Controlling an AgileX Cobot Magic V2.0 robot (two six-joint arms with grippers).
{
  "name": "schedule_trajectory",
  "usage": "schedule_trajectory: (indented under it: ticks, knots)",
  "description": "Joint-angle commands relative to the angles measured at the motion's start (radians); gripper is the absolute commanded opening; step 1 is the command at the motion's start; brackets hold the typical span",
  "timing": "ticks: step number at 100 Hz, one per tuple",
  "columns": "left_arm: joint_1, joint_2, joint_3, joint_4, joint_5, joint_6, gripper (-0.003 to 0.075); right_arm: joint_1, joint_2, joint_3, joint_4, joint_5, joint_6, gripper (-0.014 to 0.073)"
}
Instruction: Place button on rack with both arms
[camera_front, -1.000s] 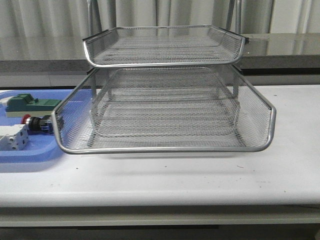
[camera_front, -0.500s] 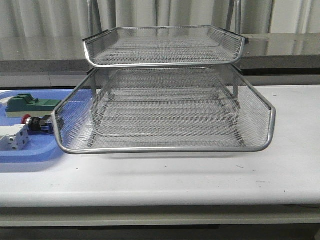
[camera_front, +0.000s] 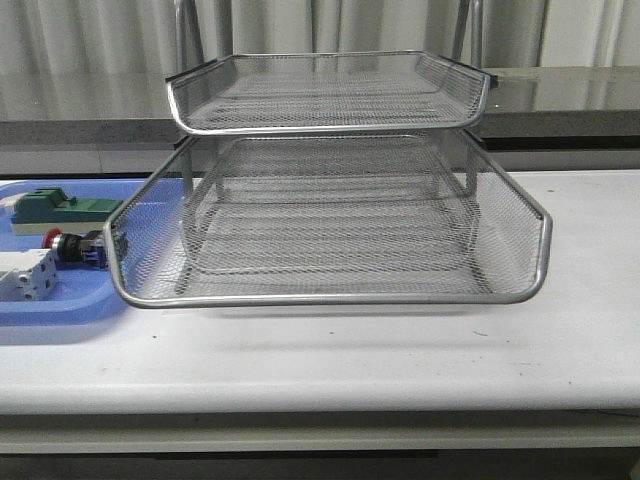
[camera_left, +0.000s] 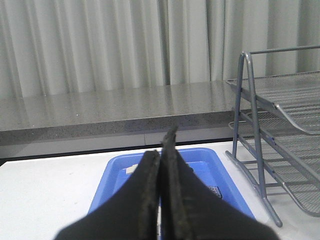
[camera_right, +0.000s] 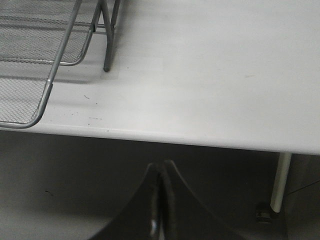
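Note:
The button (camera_front: 72, 246), red cap to the left, lies in the blue tray (camera_front: 60, 308) at the left of the table, next to the rack's pulled-out middle tray (camera_front: 330, 296). The silver wire-mesh rack (camera_front: 330, 120) stands mid-table; it also shows in the left wrist view (camera_left: 280, 115) and the right wrist view (camera_right: 45, 60). Neither arm shows in the front view. My left gripper (camera_left: 162, 145) is shut and empty, in front of the table, pointing level towards the blue tray (camera_left: 107, 180), hiding its contents. My right gripper (camera_right: 161, 167) is shut and empty, above and in front of the table's front edge.
A green block (camera_front: 60, 208) and a white-grey block (camera_front: 25, 275) lie in the blue tray beside the button. A grey counter (camera_front: 560, 95) and curtains run behind the table. A table leg (camera_right: 279, 182) shows in the right wrist view.

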Motion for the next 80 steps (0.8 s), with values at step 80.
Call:
schedule_trajectory:
  ticks: [80]
  knots:
    - [-0.001, 0.002, 0.033, -0.006, -0.094, -0.009, -0.0020, -0.002, 0.004, -0.033, -0.010, -0.056, 0.001, -0.0068]
